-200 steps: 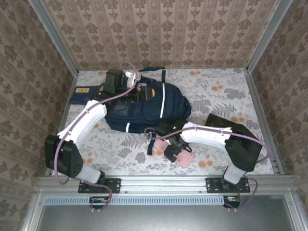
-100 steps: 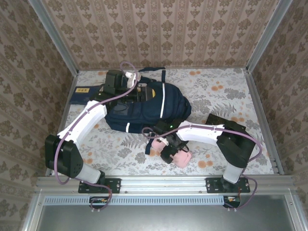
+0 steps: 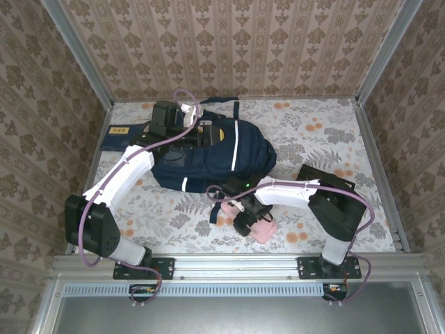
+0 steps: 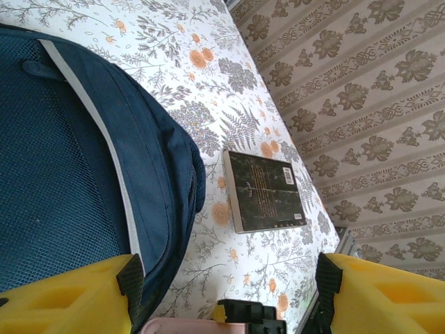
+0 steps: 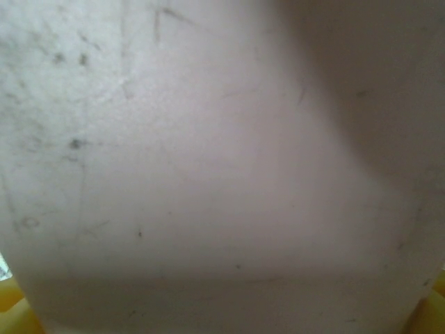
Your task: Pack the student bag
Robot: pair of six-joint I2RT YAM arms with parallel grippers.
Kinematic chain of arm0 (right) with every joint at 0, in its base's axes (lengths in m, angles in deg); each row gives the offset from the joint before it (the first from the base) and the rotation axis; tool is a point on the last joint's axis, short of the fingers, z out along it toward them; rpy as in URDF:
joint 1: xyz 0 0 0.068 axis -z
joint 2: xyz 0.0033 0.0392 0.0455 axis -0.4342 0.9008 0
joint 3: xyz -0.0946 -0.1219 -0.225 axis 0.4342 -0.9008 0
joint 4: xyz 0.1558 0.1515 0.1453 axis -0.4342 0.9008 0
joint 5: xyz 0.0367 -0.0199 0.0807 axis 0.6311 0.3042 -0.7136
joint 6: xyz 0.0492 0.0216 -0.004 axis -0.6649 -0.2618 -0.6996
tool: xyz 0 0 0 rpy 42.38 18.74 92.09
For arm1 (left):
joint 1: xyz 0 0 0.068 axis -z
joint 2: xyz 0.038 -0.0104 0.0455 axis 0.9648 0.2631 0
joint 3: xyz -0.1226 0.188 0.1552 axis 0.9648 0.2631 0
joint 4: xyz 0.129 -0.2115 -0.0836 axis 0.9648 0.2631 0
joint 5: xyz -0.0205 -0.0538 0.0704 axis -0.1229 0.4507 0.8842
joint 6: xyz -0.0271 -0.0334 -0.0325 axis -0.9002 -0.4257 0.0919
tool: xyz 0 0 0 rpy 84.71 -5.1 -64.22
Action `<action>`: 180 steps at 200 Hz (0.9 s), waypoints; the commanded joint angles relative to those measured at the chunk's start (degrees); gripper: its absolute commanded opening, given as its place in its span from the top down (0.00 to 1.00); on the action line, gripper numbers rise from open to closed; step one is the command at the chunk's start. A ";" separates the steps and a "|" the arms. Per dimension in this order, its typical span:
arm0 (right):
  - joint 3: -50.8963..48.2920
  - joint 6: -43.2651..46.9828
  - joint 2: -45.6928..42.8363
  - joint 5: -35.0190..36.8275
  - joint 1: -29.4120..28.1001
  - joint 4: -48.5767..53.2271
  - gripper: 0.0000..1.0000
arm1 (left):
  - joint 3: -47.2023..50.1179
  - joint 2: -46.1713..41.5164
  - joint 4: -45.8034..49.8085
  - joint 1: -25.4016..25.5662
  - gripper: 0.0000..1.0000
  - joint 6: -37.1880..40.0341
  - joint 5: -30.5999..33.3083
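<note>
The student bag (image 3: 208,158), navy with white stripes, lies at the table's left centre. Its side also shows in the left wrist view (image 4: 76,174). My left gripper (image 3: 201,132) hovers over the bag's far end. It is open (image 4: 222,278), and its left yellow finger (image 4: 69,299) is in the air above the bag. My right gripper (image 3: 245,221) is low over a pink case (image 3: 264,230) in front of the bag. The case's pale pink surface (image 5: 222,160) lies right in front of the right gripper (image 5: 222,306), between wide-open jaws. The jaws touch the case's sides.
A black book (image 3: 314,173) (image 4: 264,191) lies on the floral tablecloth to the right, partly under my right arm. A navy-blue book with a yellow label (image 3: 118,133) lies at the far left. Patterned walls and metal rails enclose the table.
My right gripper has slid a little left and settled lower over the pink case, its elbow folding inward. The left arm and the bag have not moved.
</note>
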 commanded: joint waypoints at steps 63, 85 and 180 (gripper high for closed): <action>-1.07 -3.86 -26.74 2.97 2.98 -2.49 0.19 | 3.94 -3.15 -2.00 -0.94 0.27 -13.59 1.95; -1.12 -4.17 -30.51 4.65 3.63 -4.62 0.19 | 5.27 -1.14 -7.89 1.29 0.27 -19.49 -3.90; -1.57 -4.44 -33.49 5.51 6.10 -7.00 0.18 | 8.76 -1.14 -17.55 10.47 0.26 -27.26 -7.81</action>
